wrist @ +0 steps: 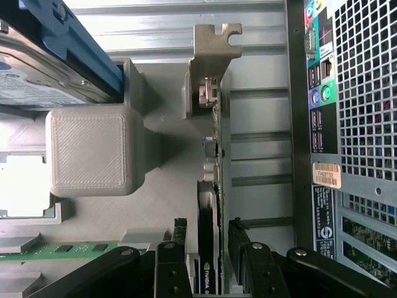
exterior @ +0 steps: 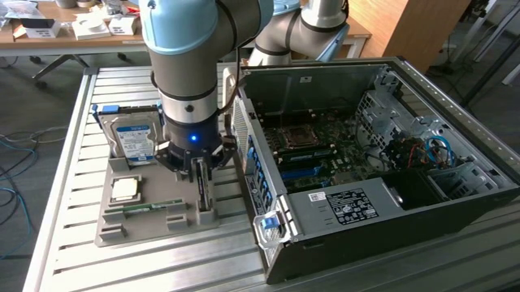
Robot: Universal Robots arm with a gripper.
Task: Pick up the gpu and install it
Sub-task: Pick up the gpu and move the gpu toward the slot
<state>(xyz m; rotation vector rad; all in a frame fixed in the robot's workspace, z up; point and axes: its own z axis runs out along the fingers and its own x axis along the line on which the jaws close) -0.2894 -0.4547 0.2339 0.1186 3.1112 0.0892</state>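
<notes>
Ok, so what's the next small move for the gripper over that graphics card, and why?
Probably close the gripper onto the graphics card. Its fingers sit either side of the card, which stands on edge in the gray holder, and slim gaps seem to show beside it, so lifting now would likely leave it behind.

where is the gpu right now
The gpu stands on edge in the grey tray under the gripper, with the hard drive to the exterior view's left and the computer case to its right.
</notes>
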